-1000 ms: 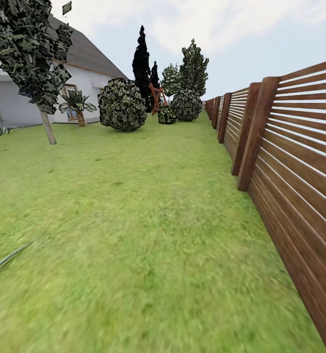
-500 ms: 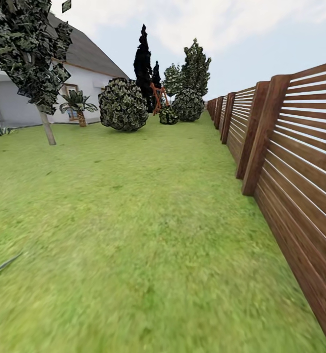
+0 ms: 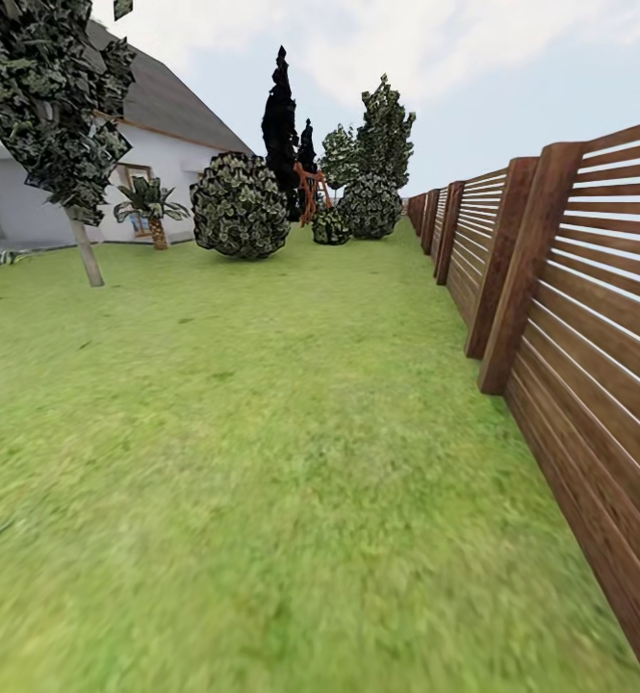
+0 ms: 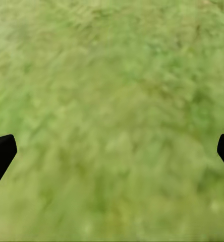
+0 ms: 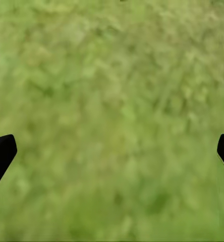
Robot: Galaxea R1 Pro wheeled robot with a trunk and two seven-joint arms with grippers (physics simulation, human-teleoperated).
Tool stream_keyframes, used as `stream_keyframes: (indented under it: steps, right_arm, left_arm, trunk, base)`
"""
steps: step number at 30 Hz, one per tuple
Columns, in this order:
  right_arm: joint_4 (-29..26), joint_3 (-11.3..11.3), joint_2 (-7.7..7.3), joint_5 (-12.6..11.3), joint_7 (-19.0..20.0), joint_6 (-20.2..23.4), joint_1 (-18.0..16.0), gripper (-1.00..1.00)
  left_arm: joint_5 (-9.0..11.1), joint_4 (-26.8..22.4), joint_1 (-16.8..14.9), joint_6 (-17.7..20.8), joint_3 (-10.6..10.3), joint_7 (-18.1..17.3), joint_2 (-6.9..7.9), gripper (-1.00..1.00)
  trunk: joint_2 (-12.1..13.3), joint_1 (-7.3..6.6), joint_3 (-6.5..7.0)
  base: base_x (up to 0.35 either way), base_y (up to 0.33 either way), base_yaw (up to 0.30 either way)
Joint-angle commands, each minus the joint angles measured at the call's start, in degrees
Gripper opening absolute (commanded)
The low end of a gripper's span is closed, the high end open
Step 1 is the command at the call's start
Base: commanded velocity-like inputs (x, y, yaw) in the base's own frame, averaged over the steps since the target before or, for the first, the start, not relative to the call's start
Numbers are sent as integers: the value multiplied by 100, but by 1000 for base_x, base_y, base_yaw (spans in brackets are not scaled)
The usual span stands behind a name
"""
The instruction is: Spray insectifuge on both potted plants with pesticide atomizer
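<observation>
The pesticide atomizer and the two potted plants are out of view. In the head view the green lawn (image 3: 262,433) of the garden stretches ahead between the white house (image 3: 156,164) and the brown slatted fence (image 3: 570,308). My left gripper (image 4: 112,151) hangs open over bare grass, its black fingertips (image 4: 1,154) far apart at the picture's sides with nothing between them. My right gripper (image 5: 112,151) is open in the same way above grass, one dark fingertip (image 5: 1,154) showing at each side.
The fence runs close along the right, with thick posts (image 3: 526,260). A thin-trunked tree (image 3: 60,125) stands at the left, a round bush (image 3: 240,207) and taller trees (image 3: 377,144) far ahead. A small palm (image 3: 151,207) grows by the house wall.
The whole head view has shifted: the fence posts and tree have slid nearer and outward, so the camera has moved forward along the fence. A thin leaf tip at the lower left has nearly left the picture.
</observation>
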Motion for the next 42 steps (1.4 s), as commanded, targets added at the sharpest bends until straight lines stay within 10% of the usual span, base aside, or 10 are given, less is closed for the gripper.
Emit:
stream_keyframes:
  steps: [1, 42]
  right_arm:
    - [5, -5, 3, 3, -1, -18, -3, 100]
    - [5, -5, 4, 3, -10, -18, -3, 100]
  left_arm:
    - [33, 4, -4, -6, 36, -60, -2, 100]
    - [33, 4, -3, -6, 15, -60, -10, 100]
  trunk:
    - [-2, 3, -5]
    - [-2, 3, -5]
  base:
    - [336, -106, 0]
    - [238, -22, 227]
